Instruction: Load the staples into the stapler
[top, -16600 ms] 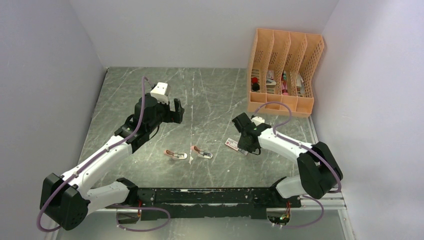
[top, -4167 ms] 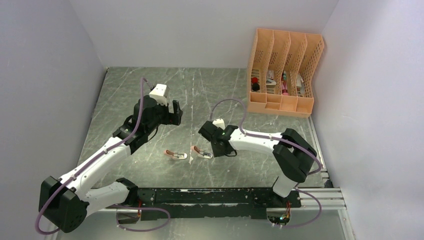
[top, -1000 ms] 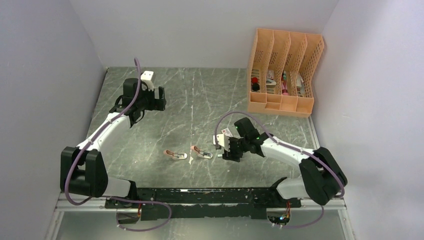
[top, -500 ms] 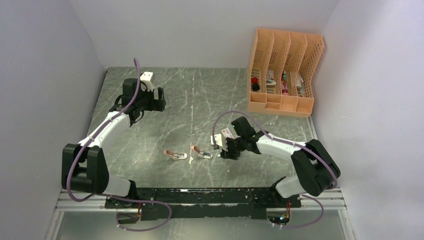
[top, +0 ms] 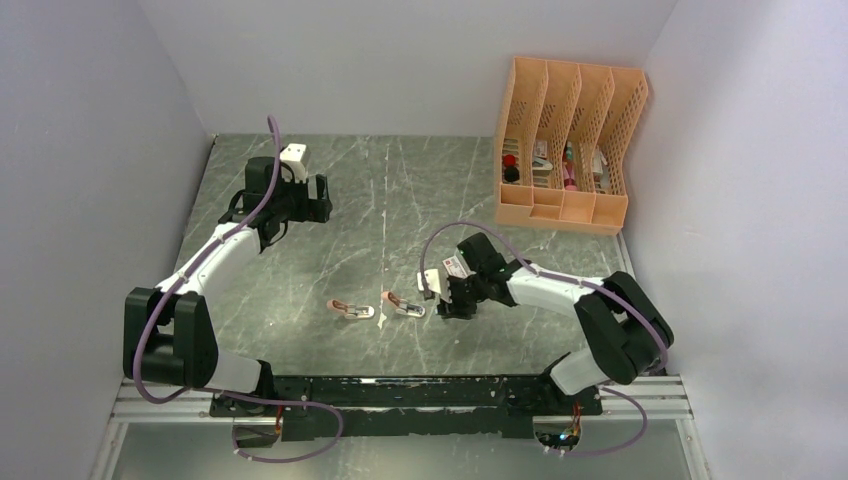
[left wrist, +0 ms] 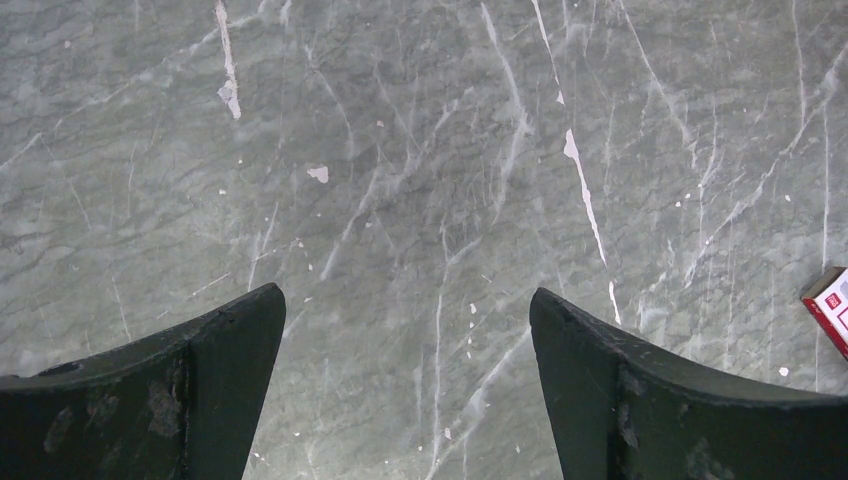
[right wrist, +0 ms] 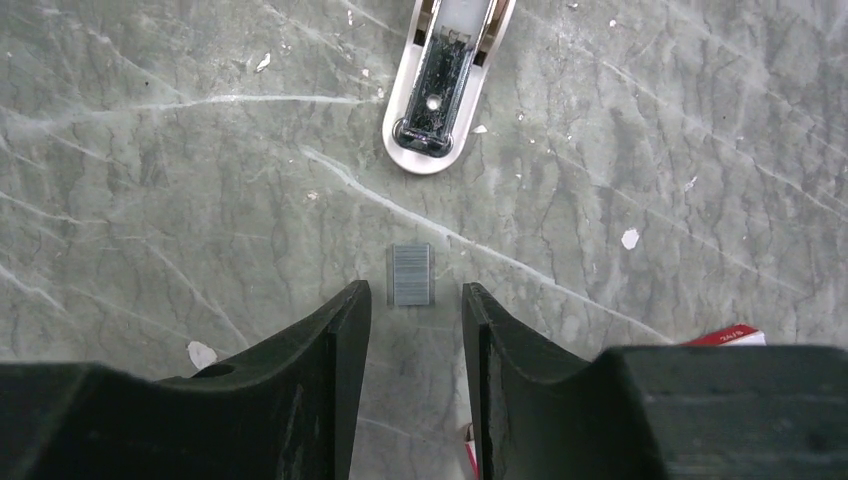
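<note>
A short silvery strip of staples (right wrist: 411, 275) lies flat on the table, just ahead of my right gripper (right wrist: 415, 292). That gripper's jaws are partly open with nothing between them. Beyond the strip an opened stapler (right wrist: 447, 80) shows its empty channel. In the top view this stapler (top: 405, 305) lies left of my right gripper (top: 441, 300), and a second stapler (top: 352, 310) lies further left. The red-and-white staple box (top: 457, 266) sits beside the right wrist; its red edge (right wrist: 725, 337) shows by the right finger. My left gripper (left wrist: 405, 295) hangs open over bare table at the back left (top: 318, 200).
An orange file organizer (top: 567, 145) with small items stands at the back right corner. White walls close in the table on three sides. A red box corner (left wrist: 830, 310) shows at the right edge of the left wrist view. A black rail (top: 420, 392) runs along the near edge.
My right gripper has shifted a little left toward the near stapler and its jaws have widened around the line of the strip. The left arm has moved left and down.
</note>
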Robot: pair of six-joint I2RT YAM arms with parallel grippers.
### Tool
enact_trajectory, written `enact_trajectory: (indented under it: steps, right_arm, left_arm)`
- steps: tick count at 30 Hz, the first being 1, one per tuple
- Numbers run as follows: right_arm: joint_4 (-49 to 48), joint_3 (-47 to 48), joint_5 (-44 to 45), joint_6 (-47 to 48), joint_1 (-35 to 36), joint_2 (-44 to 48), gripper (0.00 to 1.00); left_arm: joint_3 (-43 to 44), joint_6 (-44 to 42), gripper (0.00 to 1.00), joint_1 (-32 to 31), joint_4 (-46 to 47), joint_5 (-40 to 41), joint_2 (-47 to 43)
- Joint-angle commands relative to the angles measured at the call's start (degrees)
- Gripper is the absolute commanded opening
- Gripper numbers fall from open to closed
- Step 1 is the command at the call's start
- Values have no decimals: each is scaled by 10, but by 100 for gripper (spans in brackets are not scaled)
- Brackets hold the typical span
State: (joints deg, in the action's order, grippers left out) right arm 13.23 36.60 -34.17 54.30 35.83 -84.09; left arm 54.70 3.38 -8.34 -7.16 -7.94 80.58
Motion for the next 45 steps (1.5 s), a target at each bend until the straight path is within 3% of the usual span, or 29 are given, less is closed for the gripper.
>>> enact_trajectory:
  steps: [1,19,45]
  right_arm:
    - [13,18,-7,12,7,-18,42]
    - [74,43,1,31,15,-43,36]
    - [42,32,39,11,15,-31,21]
  left_arm:
    - [19,-5,96,7,11,-17,1]
    - [21,-4,96,10,11,-19,0]
    - [21,-1,95,15,12,-26,-1]
